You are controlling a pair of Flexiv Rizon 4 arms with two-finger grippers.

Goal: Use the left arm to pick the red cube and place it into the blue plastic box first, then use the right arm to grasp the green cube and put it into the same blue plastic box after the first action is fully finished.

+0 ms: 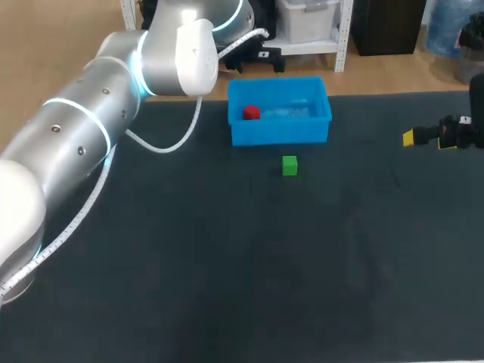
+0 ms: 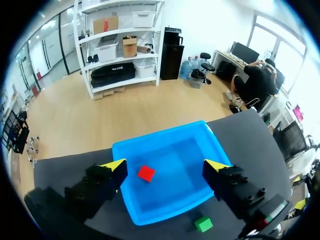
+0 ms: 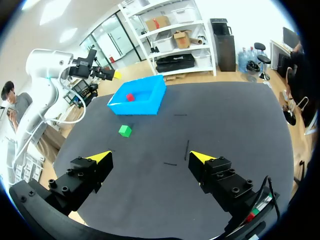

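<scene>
Well, my left arm (image 1: 83,128) enters the head view at about 8 o'clock and climbs diagonally toward 12, its silver links folding at the wrist. A white cable (image 1: 162,145) droops from it over the table (image 1: 227,265). The left gripper (image 2: 166,167) hangs above the blue plastic box (image 1: 280,136) and looks down into it. Its pincer is released: the two yellow-tipped fingers (image 2: 107,182) stand wide apart with nothing touching them, and in the left wrist view the box floor fills the gap between them.

The red cube (image 1: 251,113) lies inside the box, toward its 9 o'clock end. From the wrist it sits below the gripper, nearer one finger than the other and clear of both.

At the box's 6 o'clock, just outside the front wall and not touching it, the green cube (image 1: 290,165) rests on the dark table.

Further round, at roughly 3 o'clock from the box and well apart from it, the right gripper (image 1: 431,136) hangs tilted above the table with one yellow tip pointing toward 9. Only a dark sliver of the right arm (image 1: 478,106) shows at the head view's edge. This pincer is also released: in the right wrist view its fingers (image 3: 85,172) spread wide over bare tabletop, with the green cube and then the box well ahead of them.
</scene>
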